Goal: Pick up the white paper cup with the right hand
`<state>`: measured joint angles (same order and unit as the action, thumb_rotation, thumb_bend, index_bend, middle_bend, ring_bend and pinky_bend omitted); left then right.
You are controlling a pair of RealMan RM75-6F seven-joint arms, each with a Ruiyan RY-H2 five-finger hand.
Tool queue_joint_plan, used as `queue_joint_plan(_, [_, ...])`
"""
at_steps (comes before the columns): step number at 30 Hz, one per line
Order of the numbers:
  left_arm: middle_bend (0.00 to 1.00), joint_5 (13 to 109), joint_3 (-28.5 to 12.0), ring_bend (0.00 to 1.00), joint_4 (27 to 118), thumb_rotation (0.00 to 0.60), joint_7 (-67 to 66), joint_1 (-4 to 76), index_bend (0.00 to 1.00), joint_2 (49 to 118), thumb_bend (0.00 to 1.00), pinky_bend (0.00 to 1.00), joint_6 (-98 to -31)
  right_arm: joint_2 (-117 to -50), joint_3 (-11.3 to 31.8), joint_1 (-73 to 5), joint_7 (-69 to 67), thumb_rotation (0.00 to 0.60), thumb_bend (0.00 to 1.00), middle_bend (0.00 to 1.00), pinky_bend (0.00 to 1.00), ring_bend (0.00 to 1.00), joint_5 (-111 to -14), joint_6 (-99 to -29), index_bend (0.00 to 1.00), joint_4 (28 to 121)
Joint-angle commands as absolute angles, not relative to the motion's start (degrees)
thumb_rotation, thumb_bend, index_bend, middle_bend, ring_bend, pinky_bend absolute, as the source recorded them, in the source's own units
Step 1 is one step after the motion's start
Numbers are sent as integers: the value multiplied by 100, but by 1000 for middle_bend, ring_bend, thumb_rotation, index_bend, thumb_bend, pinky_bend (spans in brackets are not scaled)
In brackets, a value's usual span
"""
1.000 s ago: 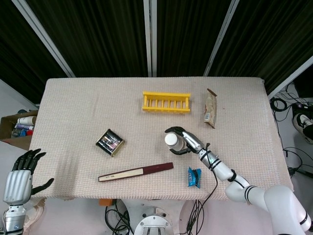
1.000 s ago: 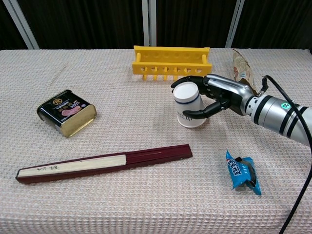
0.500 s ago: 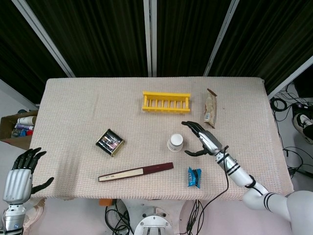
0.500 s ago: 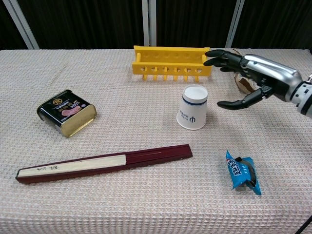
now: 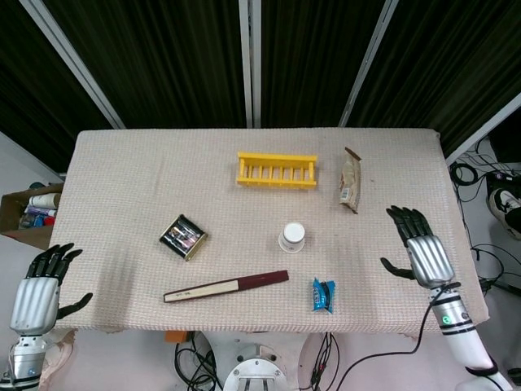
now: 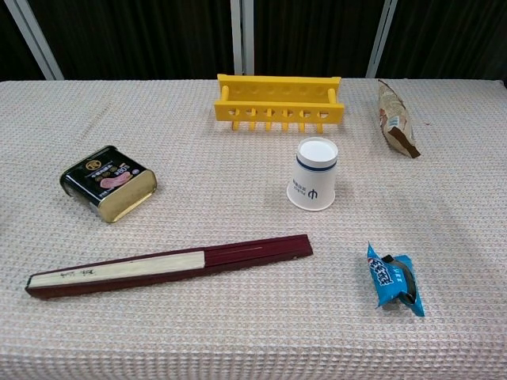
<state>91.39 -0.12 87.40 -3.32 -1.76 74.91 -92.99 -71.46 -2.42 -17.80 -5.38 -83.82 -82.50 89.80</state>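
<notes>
Since one second ago, the right hand (image 5: 423, 254) has let go of the white paper cup with a blue ring (image 6: 313, 174) and has drawn back to the right edge of the table, well apart from it; the cup itself has not moved since half a second ago. The cup now stands alone, upside down with its wide mouth on the beige woven tablecloth (image 6: 238, 317), near the middle of the table, a little in front of the yellow plastic rack (image 6: 278, 100). The right hand holds nothing, and its fingers are spread and point away from the robot. The left hand (image 5: 39, 285) hangs beside the near left corner of the table, also with nothing in it and the fingers apart; the chest view shows neither hand. I judge that the placing of the cup is finished, because it rests steady on the cloth and no finger touches it, so what is left seems only to bring the arm fully to rest, or to begin with another thing. Around the cup lie a closed dark red folding fan (image 6: 169, 264) to the front left, a blue snack packet (image 6: 394, 279) to the front right, a black and gold tin can (image 6: 108, 181) to the left, and a brown snack bag (image 6: 395, 119) at the far right.
</notes>
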Motion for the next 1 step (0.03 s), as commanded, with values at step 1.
queue_joint_plan(1, [137, 9128, -16, 107, 8769, 600, -391, -173, 203, 7476, 80, 165, -9296, -6770, -379, -1221, -1226, 600, 177, 52, 0, 0, -8476, -8669, 5, 8994])
